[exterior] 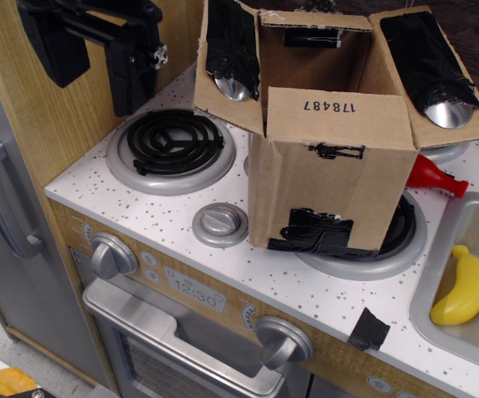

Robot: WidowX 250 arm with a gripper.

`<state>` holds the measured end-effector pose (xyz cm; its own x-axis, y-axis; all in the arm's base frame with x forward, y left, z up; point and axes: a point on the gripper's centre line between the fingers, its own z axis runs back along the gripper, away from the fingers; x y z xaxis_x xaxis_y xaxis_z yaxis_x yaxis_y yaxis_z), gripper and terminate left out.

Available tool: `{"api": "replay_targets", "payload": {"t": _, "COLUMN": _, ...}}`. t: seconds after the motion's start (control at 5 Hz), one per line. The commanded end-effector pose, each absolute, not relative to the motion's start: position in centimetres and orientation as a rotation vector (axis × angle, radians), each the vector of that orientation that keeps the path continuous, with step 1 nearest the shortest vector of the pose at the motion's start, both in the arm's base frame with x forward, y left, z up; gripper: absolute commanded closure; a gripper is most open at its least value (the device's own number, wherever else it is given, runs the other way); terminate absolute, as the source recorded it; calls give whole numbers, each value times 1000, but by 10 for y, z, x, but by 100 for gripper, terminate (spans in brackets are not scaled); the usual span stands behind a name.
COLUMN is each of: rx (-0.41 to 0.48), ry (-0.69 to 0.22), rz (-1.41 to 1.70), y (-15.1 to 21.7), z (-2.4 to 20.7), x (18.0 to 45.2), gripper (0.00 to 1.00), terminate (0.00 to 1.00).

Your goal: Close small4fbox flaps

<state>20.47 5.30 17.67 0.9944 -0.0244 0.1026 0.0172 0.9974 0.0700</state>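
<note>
The small4fbox (331, 195), a brown cardboard box with black tape patches on its front, stands on the right burner of a toy stove. Its front flap (339, 120), printed 178487, is folded inward over the opening. The left flap (227, 58) and right flap (434, 70) stand open and splayed outward, each with black tape and a silver disc. The back flap (314, 21) leans slightly inward. My black gripper (90, 62) hangs at the top left, above and left of the box and apart from it. Its two fingers are spread with nothing between them.
The left burner (171, 145) and a silver knob (220, 224) lie left of the box. A red toy (434, 176) pokes out behind its right side. The sink (471, 220) at right holds a yellow banana (462, 288). A black tape scrap (369, 329) lies near the counter's front edge.
</note>
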Motion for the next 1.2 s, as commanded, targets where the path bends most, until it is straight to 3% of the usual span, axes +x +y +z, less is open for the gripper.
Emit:
{"api": "replay_targets", "payload": {"t": 0.0, "rx": 69, "ry": -104, "rz": -21, "y": 53, "z": 177, "x": 205, "gripper": 0, "terminate": 0}}
{"api": "replay_targets", "payload": {"t": 0.6, "rx": 105, "ry": -156, "rz": -135, "y": 71, "z": 154, "x": 223, "gripper": 0, "terminate": 0}}
{"api": "replay_targets", "payload": {"t": 1.0, "rx": 88, "ry": -180, "rz": -176, "y": 79, "z": 145, "x": 255, "gripper": 0, "terminate": 0}}
